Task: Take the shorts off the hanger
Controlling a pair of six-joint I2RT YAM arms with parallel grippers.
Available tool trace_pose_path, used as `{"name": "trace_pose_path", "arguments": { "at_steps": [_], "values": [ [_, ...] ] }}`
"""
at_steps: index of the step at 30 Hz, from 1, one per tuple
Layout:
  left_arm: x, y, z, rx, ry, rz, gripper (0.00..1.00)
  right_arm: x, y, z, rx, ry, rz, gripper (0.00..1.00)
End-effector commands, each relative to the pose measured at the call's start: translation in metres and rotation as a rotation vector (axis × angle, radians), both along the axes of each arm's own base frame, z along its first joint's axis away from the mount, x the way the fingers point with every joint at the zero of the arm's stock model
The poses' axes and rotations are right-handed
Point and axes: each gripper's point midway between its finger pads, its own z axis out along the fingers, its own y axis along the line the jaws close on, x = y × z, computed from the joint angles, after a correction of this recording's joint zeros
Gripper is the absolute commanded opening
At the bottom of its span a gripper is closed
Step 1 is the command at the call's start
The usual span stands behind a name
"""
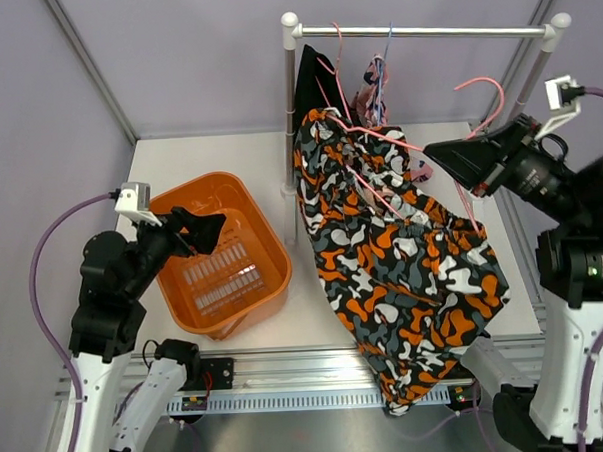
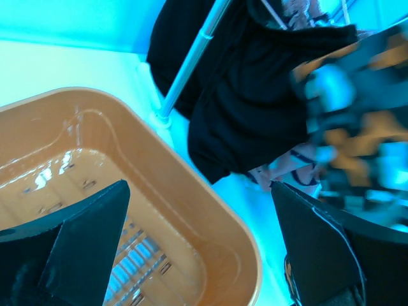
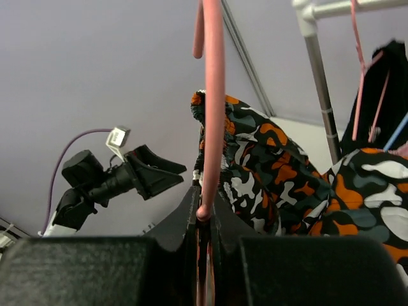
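The camouflage shorts (image 1: 404, 282) trail from the pink hanger toward the near-right corner and spill past the near edge. Left to right: your left gripper (image 1: 210, 235) gapes wide and empty over the orange basket (image 1: 274, 245) by the left edge. Black shorts (image 1: 313, 80) and a pink pair (image 1: 376, 88) hang at the rail. Your right gripper (image 3: 203, 217) is clamped on the pink hanger (image 3: 211, 95). Tug hard and tangled hangers could drag the other pairs down.

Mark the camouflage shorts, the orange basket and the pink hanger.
camouflage shorts (image 1: 414, 281): top external view, middle of the draped cloth.
orange basket (image 1: 270, 232): top external view, right rim.
pink hanger (image 3: 212, 95): right wrist view, upright wire.
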Motion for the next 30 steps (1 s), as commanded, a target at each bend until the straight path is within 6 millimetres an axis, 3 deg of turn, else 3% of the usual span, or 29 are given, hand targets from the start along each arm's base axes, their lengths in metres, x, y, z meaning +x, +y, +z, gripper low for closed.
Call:
{"name": "trace_pose_path", "arguments": {
  "at_steps": [1,3,4,9,10,11,17,25,30],
  "values": [
    [0.004,-0.014,0.032,-0.061,-0.066,-0.062,0.99,-0.002,0.013,-0.006,-0.029,-0.035,0.085,0.00],
    [0.008,-0.016,0.032,-0.070,-0.057,-0.066,0.99,0.021,0.023,-0.025,-0.076,0.012,0.066,0.00],
    [0.013,-0.017,0.031,-0.070,-0.043,-0.066,0.99,0.031,0.041,-0.034,-0.092,0.046,0.075,0.00],
    [0.023,-0.023,0.027,-0.076,-0.005,-0.074,0.99,0.051,0.079,-0.057,-0.198,0.078,0.025,0.00],
    [0.024,-0.025,0.028,-0.079,-0.006,-0.074,0.99,0.062,0.084,-0.064,-0.217,0.096,-0.017,0.00],
    [0.024,-0.027,0.029,-0.082,-0.006,-0.077,0.99,0.059,0.094,-0.066,-0.234,0.088,-0.001,0.00],
    [0.022,-0.046,0.042,-0.092,-0.034,-0.125,0.99,0.081,0.111,-0.084,-0.279,0.119,-0.064,0.00],
    [0.026,-0.078,0.051,-0.148,-0.033,-0.194,0.99,0.085,0.130,-0.090,-0.315,0.117,-0.084,0.00],
    [0.040,-0.090,0.047,-0.146,-0.008,-0.147,0.99,0.082,0.137,-0.086,-0.324,0.109,-0.082,0.00]
  ]
}}
